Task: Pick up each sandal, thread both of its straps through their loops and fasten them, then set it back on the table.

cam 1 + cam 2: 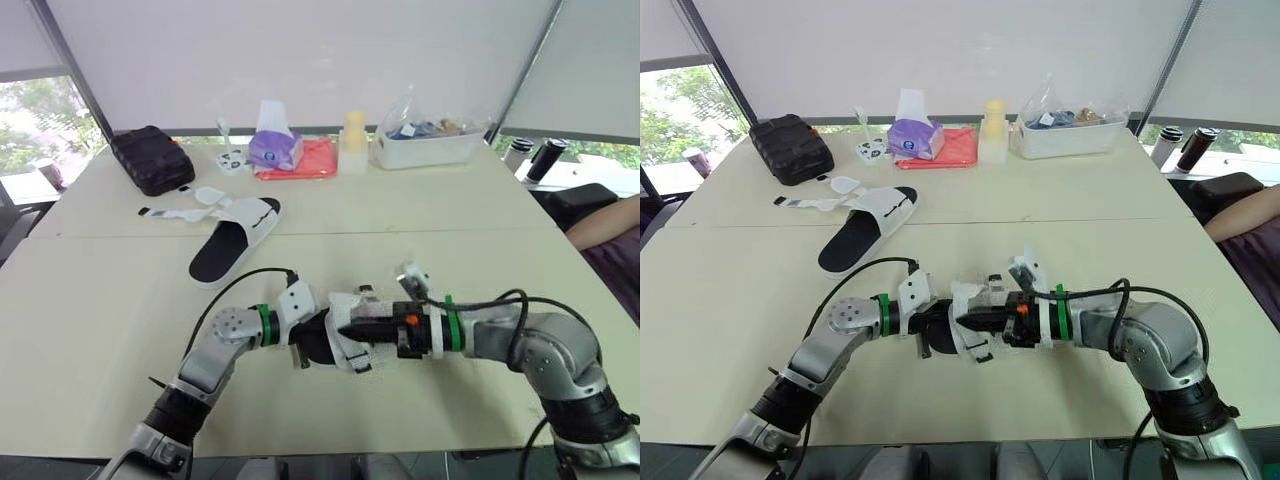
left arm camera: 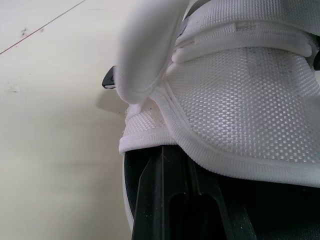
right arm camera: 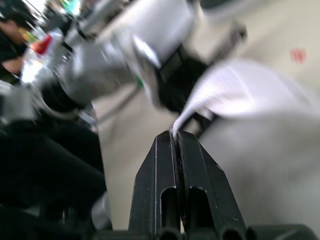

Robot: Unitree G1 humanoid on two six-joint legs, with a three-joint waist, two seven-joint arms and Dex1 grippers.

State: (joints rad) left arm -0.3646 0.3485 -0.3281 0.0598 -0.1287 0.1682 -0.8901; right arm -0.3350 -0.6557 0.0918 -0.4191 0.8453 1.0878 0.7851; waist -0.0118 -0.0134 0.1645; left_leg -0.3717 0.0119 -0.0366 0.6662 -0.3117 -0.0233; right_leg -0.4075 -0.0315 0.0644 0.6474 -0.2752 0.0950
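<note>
One sandal (image 1: 338,342) rests on the front of the desk (image 1: 430,225), between the two arms; its black footbed faces the left arm and its white mesh upper sits in the middle. The left pincer (image 1: 312,338) is shut on nothing, tucked into this sandal at its open end; the left wrist view shows both black fingers, closed together, lying on the footbed under the mesh upper. The right pincer (image 3: 175,134) is clenched, jaws pressed together on the tip of a white strap (image 3: 220,90) that runs from the sandal's upper.

The other sandal (image 1: 235,240) lies flat on the desk, well apart and further back on the left, sole down; its loose straps (image 1: 180,212) trail out to the left, unfastened.

Along the back edge stand a black case (image 1: 152,158), a purple tissue box (image 1: 275,148), a red cloth (image 1: 312,160), a pale bottle (image 1: 353,140) and a white bin (image 1: 425,147); a person's arm (image 1: 605,222) rests at the right edge.
</note>
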